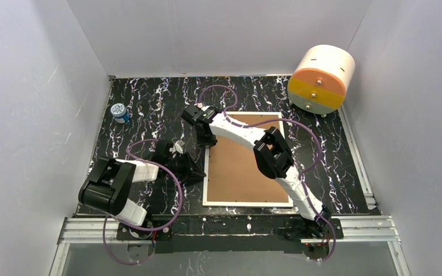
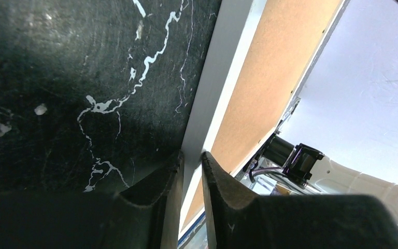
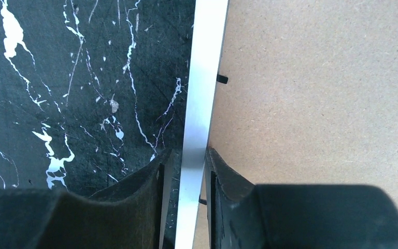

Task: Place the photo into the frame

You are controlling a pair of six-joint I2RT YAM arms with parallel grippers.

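Top view: the frame (image 1: 239, 172) lies flat at the middle of the bench (image 1: 149, 103), brown back upward, its long axis running from the lower edge of the picture toward the top. Both arms work its left long edge. The left pincer (image 1: 198, 171) comes in from the left at the lower half of that edge. The right pincer (image 1: 208, 140) reaches diagonally across the back to the same edge, near the upper left corner. The photo shows in no view; if it sits under the backing, it is hidden.

Left wrist view: the frame (image 2: 269, 78) rises from bottom centre to upper right, and its white rim passes straight between the fingers. The left pincer (image 2: 192, 166) looks pinched onto the rim, with no gap visible on either side.

Right wrist view: the frame (image 3: 204, 62) stands as a vertical white strip, brown board to its right. The right pincer (image 3: 185, 161) straddles it loosely, parted, with a dark gap beside the left finger.

Judgement: any lift or turn hinges on this left edge, and the left arm alone seems to grip it.
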